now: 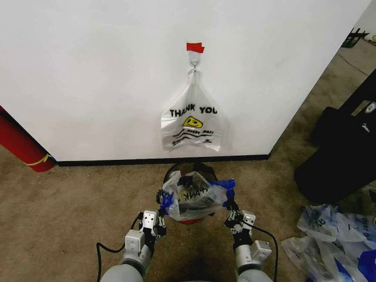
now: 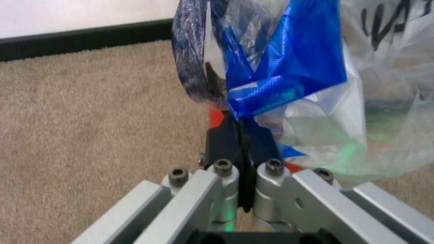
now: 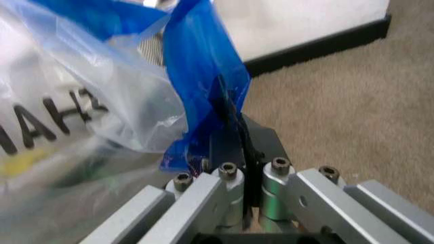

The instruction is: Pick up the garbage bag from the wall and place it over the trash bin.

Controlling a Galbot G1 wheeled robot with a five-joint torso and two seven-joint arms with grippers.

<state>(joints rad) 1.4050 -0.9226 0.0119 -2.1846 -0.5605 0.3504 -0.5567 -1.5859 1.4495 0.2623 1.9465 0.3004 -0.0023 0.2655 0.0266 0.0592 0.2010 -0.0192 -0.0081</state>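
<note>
Garbage bag [image 1: 194, 197] between both hands.

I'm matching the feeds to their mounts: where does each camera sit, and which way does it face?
Head: up high, looking down at the wall, both arms, and the garbage bag over the trash bin.
Left wrist: along the left gripper, shut on the bag's blue edge.
Right wrist: along the right gripper, likewise shut.
All share the bag.

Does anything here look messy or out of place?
Yes. A heap of plastic bags lies loose on the carpet at the right. The garbage bag, pinched by the left gripper and right gripper, sits crumpled over the trash bin.
</note>
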